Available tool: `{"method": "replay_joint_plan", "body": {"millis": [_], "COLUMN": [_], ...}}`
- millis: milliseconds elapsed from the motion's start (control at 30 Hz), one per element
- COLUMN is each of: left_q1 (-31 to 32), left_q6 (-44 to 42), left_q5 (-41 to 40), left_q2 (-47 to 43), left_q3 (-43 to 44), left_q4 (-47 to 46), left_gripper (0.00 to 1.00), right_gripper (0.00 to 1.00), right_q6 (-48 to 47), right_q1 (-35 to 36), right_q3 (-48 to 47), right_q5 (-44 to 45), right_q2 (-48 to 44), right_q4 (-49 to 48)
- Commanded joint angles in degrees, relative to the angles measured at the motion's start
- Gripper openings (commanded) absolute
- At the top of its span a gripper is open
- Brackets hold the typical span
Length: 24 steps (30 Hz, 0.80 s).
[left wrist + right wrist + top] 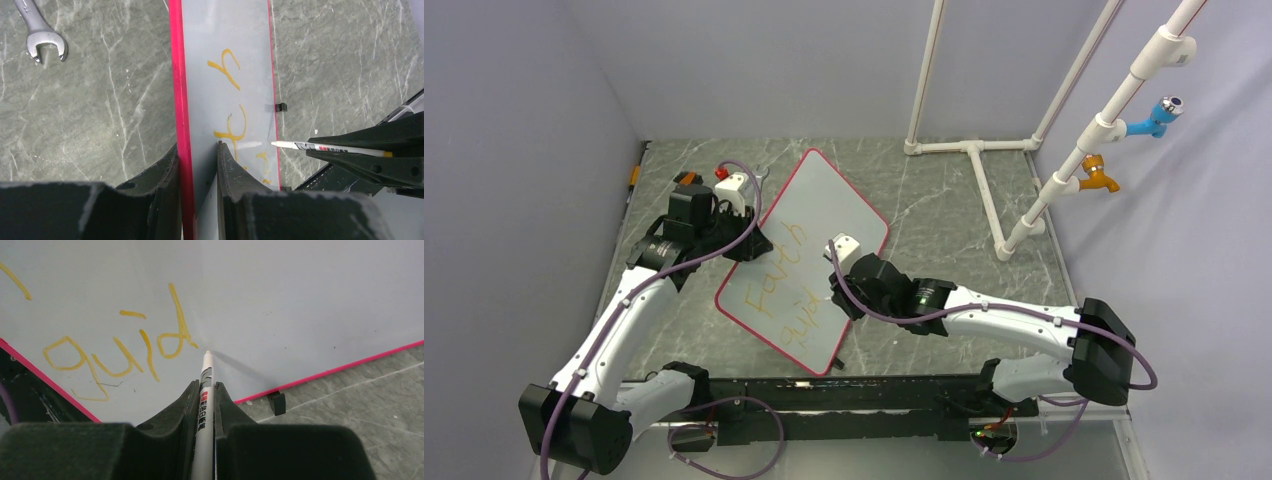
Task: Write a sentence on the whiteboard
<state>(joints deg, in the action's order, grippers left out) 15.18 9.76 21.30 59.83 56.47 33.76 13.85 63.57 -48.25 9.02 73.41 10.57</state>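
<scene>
The whiteboard (839, 205) with its red rim is propped up at a tilt on the table. My left gripper (749, 245) is shut on its left edge; in the left wrist view the fingers (165, 170) clamp the rim and panel of the whiteboard (225, 40). The yellow sentence (779, 285) runs in two lines; the lower line reads "guid" (120, 355). My right gripper (205, 386) is shut on a white marker (206, 370). The marker's tip is held slightly off the whiteboard (300, 300) just right of the "d". The marker (330, 147) also shows from the left wrist.
A steel wrench (40, 37) lies on the marble table left of the board. A white pipe frame (984, 190) stands at the back right, with blue (1159, 115) and orange (1099, 175) taps. A black clip (276, 402) sits on the board's rim.
</scene>
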Motion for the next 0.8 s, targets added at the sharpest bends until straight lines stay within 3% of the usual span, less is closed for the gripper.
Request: {"method": "replay_joint_plan", "body": {"millis": [0,767], "left_q1": [-0.2,-0.2], "left_q6": [-7.1,-7.2], "left_q5": [-6.3,-6.3], "left_q2": [-0.1,-0.2], "left_q3": [0.1,0.1], "left_q4": [-1.9,-1.9], "left_gripper": [0.0,0.0], "right_gripper": [0.0,0.0], "right_q6": [-1.2,-1.8], "right_q1": [-0.1,-1.3], "right_q3": [-2.8,-5.7], "right_q5": [1.7,-1.9], "right_q2": [-2.3,4.1], "right_q4": [-0.7,-5.7]}}
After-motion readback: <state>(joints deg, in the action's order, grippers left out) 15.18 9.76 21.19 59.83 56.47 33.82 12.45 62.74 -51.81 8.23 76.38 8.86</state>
